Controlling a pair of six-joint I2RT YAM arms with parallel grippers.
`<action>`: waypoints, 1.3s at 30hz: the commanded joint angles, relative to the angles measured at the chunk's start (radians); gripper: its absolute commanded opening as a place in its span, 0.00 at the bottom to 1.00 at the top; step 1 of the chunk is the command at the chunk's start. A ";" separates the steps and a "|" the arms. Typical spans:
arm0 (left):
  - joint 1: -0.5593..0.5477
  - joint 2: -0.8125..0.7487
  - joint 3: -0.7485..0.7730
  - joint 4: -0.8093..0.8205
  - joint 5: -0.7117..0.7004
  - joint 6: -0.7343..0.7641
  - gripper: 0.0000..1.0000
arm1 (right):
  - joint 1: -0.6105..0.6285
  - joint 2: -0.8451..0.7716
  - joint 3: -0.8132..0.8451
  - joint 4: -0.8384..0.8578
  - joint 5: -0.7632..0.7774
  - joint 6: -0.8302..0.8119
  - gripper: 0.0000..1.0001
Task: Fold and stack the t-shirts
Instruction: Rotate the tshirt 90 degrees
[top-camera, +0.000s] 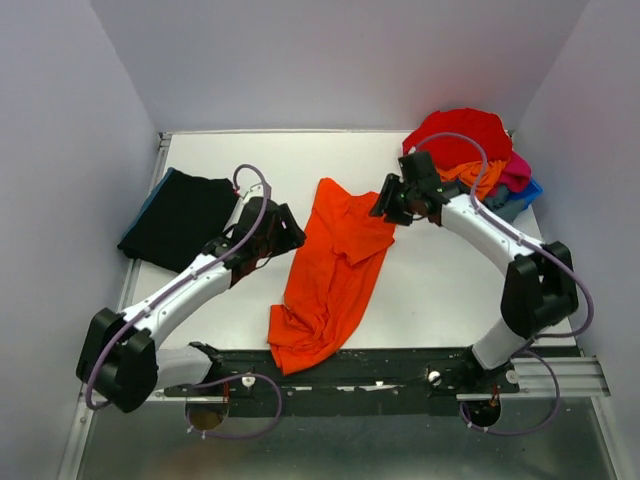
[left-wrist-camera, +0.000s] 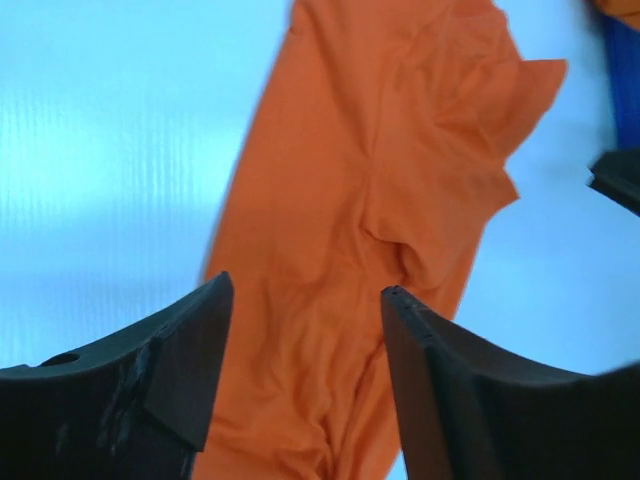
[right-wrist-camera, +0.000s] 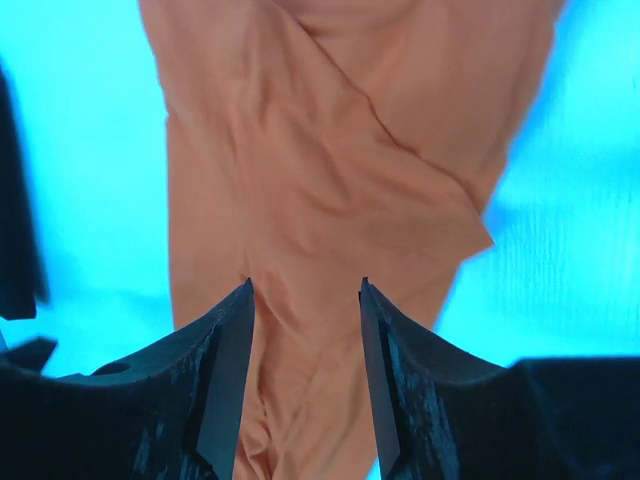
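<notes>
Flattening seems to be the step in hand. In the top view, the orange fabric t-shirt (top-camera: 335, 270) lies in the middle of the white bench (top-camera: 430, 300), bunched into a long narrow strip with its near end crumpled, not yet folded. The left claw (top-camera: 287, 232) stands just beside its left edge and the right claw (top-camera: 388, 205) at its far right corner, both spread and holding nothing. A folded black t-shirt (top-camera: 180, 215) rests at the left, and a heap of red, orange, pink and blue garments (top-camera: 470, 150) sits in the far right corner

In the left wrist view, the left claw (left-wrist-camera: 307, 288) is spread above the creased cloth, where one sleeve points to the right

In the right wrist view, the right claw (right-wrist-camera: 305, 285) is spread too, above a diagonal fold. I judge that next each claw must pinch one edge and pull outward, so the shirt lies flat
</notes>
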 joint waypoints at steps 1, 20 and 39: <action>0.104 0.135 -0.011 0.139 0.148 0.058 0.76 | -0.006 -0.111 -0.259 0.168 -0.005 0.138 0.55; 0.160 0.518 0.098 0.210 0.234 0.107 0.68 | -0.037 -0.020 -0.445 0.320 -0.052 0.233 0.62; 0.272 0.732 0.230 0.294 0.240 0.023 0.00 | -0.109 0.397 0.240 -0.031 0.005 -0.030 0.02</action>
